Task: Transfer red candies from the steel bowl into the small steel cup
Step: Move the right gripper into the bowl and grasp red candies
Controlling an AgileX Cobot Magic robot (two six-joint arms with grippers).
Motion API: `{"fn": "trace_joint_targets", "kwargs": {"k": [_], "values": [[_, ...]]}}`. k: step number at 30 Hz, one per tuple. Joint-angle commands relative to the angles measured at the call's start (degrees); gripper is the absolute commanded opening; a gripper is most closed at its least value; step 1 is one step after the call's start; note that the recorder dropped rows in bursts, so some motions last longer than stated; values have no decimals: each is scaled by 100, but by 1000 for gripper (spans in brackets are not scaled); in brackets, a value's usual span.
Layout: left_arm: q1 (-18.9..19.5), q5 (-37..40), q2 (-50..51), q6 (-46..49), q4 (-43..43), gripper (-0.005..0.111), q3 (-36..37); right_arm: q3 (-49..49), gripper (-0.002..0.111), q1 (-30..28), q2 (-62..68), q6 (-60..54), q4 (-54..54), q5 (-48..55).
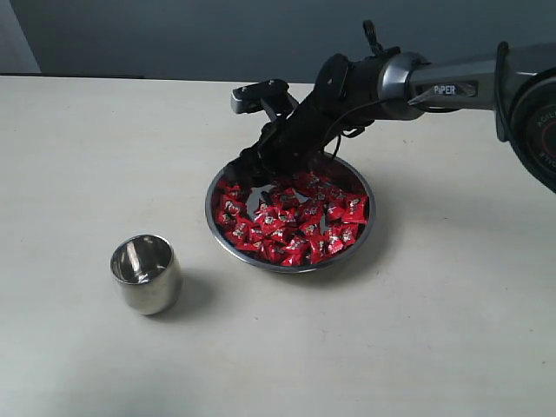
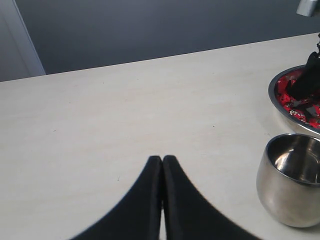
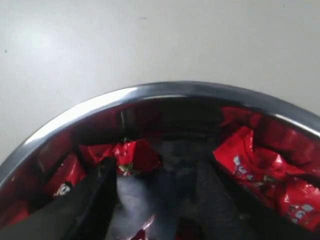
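The small candies in shiny red wrappers (image 1: pixel 295 221) lie heaped in the wide, shallow, round steel bowl (image 1: pixel 291 268), which sits on the pale tabletop (image 1: pixel 78 148) right of centre in the exterior view. Each piece looks light and hard under crinkly foil that is likely slick. One would probably squirt sideways unless it is pinched across its thick middle rather than by the wrapper's edges.

The right gripper (image 3: pixel 157 192) is down inside the bowl by its far-left rim. Its fingers are spread apart over a bare patch of steel, with one candy (image 3: pixel 132 155) just beside a finger and none clearly between them. The low rim close ahead leaves little room there; the pile toward the bowl's centre is fuller.

The small, shiny, handleless steel cup (image 1: pixel 146 274) stands upright and apparently empty, well apart to the left, with open tabletop between. The left gripper (image 2: pixel 162 160) hangs near the cup, fingers pressed together on nothing.
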Motion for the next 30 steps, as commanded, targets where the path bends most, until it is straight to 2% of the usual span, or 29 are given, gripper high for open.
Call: {"fn": "trace_joint_targets", "kwargs": {"k": [1,25,27,30], "values": [[15,-54,-25,-31,-16,0,-6,-29,49,40,-8,2,190,-182],[15,-54,-25,-31,-16,0,-6,-29,48,323,279,2,189,-558],[15,-54,-25,-31,-16,0,-6,-29,44,323,279,2,189,-558],[15,-54,-25,-31,-16,0,-6,-29,26,323,279,2,189,-558]]}}
